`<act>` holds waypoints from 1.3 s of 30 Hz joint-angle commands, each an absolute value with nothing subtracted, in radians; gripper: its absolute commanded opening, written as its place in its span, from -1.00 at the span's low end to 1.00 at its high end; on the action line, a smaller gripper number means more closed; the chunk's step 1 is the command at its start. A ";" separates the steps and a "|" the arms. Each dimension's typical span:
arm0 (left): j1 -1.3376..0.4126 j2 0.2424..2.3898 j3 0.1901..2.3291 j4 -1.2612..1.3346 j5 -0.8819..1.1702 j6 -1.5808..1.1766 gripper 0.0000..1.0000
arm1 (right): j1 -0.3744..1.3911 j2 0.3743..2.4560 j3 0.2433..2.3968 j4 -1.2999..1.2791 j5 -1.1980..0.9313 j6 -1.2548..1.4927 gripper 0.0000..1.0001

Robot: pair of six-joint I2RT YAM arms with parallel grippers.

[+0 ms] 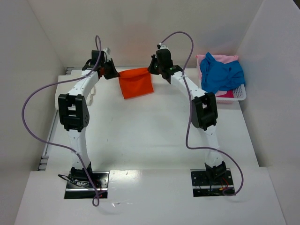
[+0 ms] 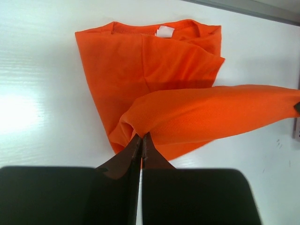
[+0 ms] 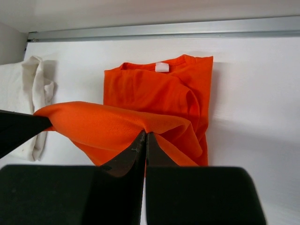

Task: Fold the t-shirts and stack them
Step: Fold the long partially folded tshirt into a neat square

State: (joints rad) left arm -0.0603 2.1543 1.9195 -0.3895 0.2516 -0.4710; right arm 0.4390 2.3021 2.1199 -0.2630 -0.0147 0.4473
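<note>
The orange t-shirt (image 1: 136, 84) lies partly folded at the back of the table, collar and white label (image 2: 164, 32) towards the far side. Its near edge is lifted and stretched between both grippers. My left gripper (image 2: 141, 136) is shut on the edge's left corner, also seen from above (image 1: 112, 72). My right gripper (image 3: 145, 133) pinches the right corner (image 1: 152, 69). The cream-white t-shirt (image 3: 35, 84) lies bunched to the left of the orange one, half under the left arm (image 1: 93, 89). The blue t-shirt (image 1: 222, 75) and the pink t-shirt (image 1: 225, 58) are heaped in the basket.
A white plastic basket (image 1: 240, 96) stands at the back right of the table. A metal rail (image 3: 164, 29) runs along the table's far edge below the back wall. White walls close in on both sides. Purple cables loop above both arms.
</note>
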 commanded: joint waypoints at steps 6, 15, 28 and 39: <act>-0.051 2.304 2.087 -0.374 0.179 -0.472 -0.99 | 0.384 2.418 2.273 -0.215 0.011 0.436 -0.97; -0.051 2.432 2.295 -0.409 0.116 -0.492 -0.99 | 0.374 2.614 2.557 -0.256 -0.021 0.436 -0.90; -0.041 2.606 2.512 -0.499 0.074 -0.511 0.35 | 0.356 2.740 2.675 -0.270 -0.018 0.436 0.63; -0.041 2.445 2.382 -0.523 0.112 -0.440 0.91 | 0.356 2.589 2.451 -0.345 -0.063 0.408 1.00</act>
